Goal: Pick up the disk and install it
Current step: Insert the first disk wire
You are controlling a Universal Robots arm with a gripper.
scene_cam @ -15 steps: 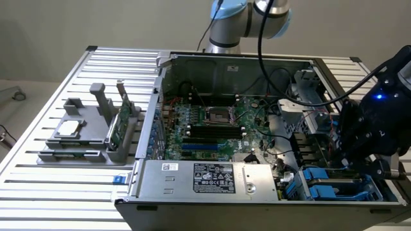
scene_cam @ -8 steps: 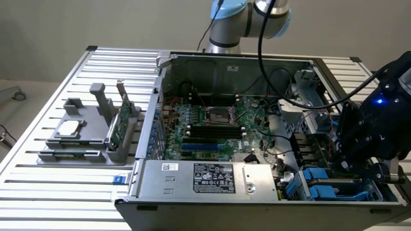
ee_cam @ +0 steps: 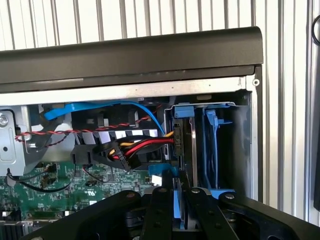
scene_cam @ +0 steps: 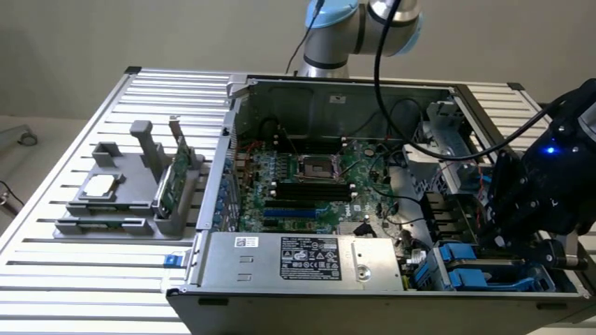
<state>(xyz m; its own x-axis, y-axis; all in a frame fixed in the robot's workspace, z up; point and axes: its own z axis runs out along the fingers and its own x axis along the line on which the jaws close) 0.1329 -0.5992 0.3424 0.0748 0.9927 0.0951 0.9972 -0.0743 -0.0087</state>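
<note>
Inside the drive bay (ee_cam: pixel 240 130), disk (ee_cam: pixel 184 145) on edge, long axis toward the pincer (ee_cam: pixel 176 200).

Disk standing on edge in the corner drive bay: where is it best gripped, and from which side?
Grip the disk across its two flat faces at the exposed edge, coming straight in through the case's open side. It stands on edge between the bay walls, leaving only that edge free. The gripper is pinching it there.

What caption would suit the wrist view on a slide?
Gripper at the disk, which stands on edge in the computer case's corner bay beside red and blue cables.
</note>
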